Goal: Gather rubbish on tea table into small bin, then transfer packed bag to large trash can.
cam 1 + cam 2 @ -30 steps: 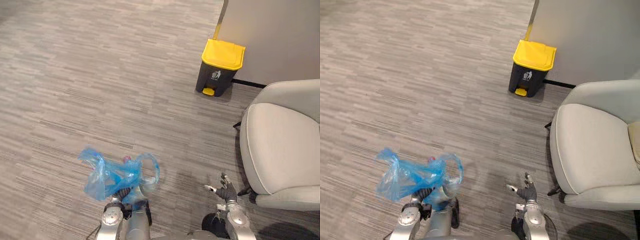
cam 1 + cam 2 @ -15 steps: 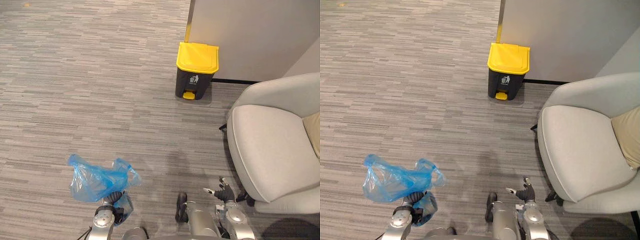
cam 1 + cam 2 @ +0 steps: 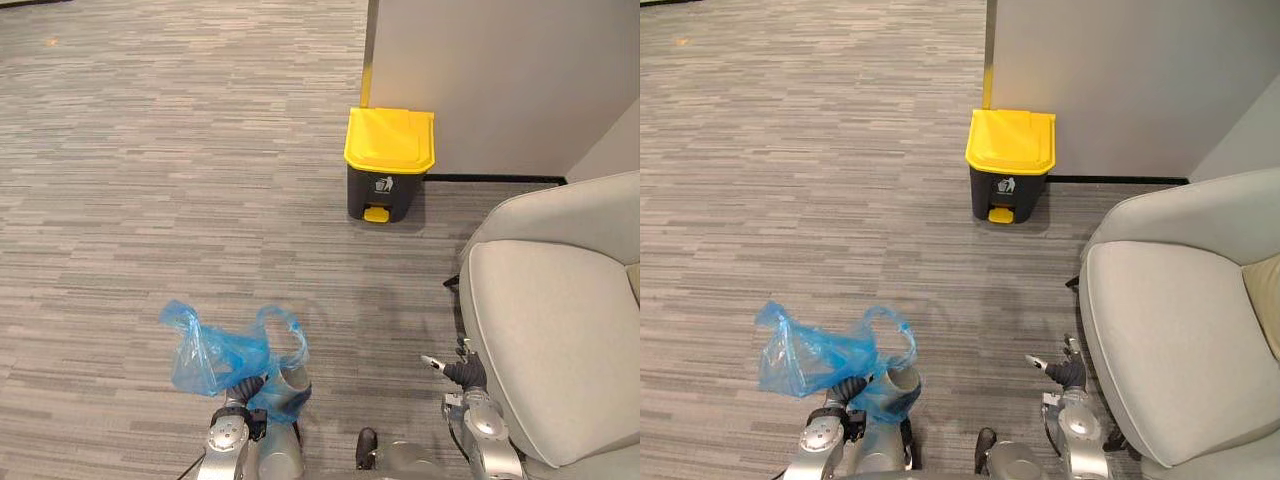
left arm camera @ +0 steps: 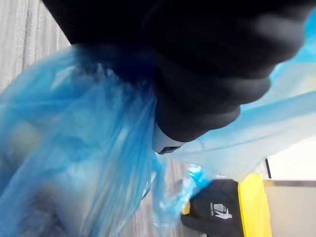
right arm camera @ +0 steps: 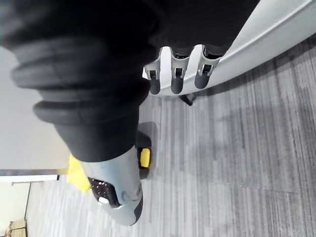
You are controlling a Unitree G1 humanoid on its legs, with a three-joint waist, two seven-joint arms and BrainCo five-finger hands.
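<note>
The blue bag [image 3: 225, 350] is up off the floor. Its gathered film bunches over the left hand [image 3: 243, 392], and its loose handles stand up above the hand. The film wraps the hand so closely, in the left wrist view as well, that I cannot tell how the hand grips it. The bag is translucent. A pale rounded shape shows through its lower part, but I cannot make out what it is.

The bag is well apart from the trash can [image 3: 388, 165], nearer the robot than the can and to the can's left. An open stretch of grey striped carpet [image 3: 150, 180] lies between them and runs on far to the can's left.

The trash can is black. Its yellow lid [image 3: 390, 138] is down, and its yellow pedal [image 3: 376, 213] faces the open carpet. Its back stands close against a pale wall [image 3: 480, 70], and the wall's corner edge rises just behind the can's left side.

To the can's right and nearer the robot is a pale armchair [image 3: 550, 320]. A strip of carpet separates the chair's curved front edge from the can.

The right hand [image 3: 464, 375] hangs just beside that chair edge. Its fingers [image 5: 173, 81] are nearly straight and side by side, its thumb [image 5: 118, 192] juts apart, and it holds nothing.
</note>
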